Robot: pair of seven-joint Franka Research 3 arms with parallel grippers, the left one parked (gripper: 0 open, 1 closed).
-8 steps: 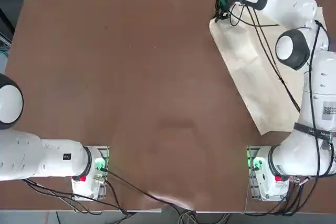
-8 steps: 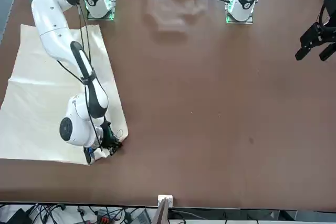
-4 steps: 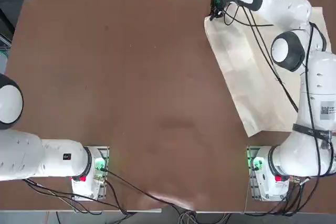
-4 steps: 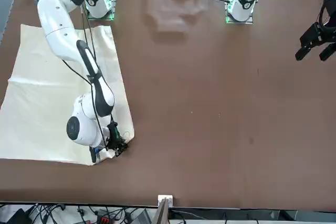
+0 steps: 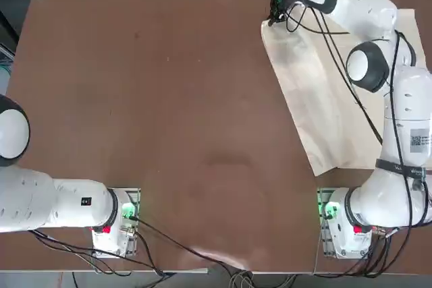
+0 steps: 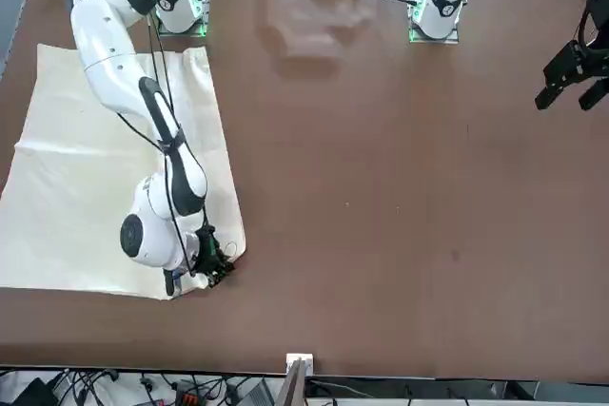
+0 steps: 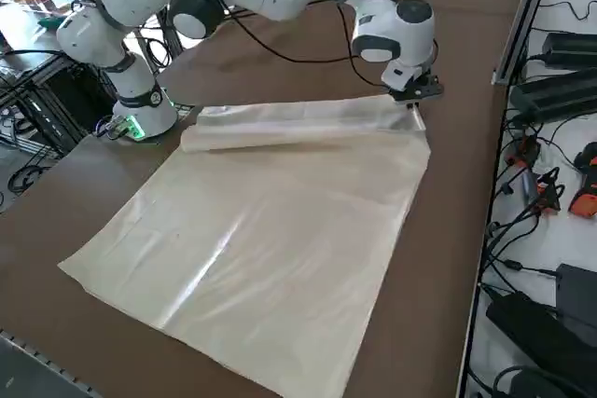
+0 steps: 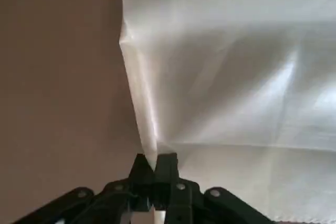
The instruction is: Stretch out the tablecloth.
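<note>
Tablecloth [image 5: 324,99] lies on the right-arm side of the counter [image 5: 169,99], long axis running from near the right base out to the far edge, with the side toward the counter's middle doubled over into a long fold [image 7: 298,123]. Right hand [image 6: 217,263] is clamped shut on the far corner of that folded edge, so all the cloth trails back from the hand toward the base. Judgement: the fold opens toward the bare middle of the counter, so the pull should go crosswise to the long axis, not along it.
</note>
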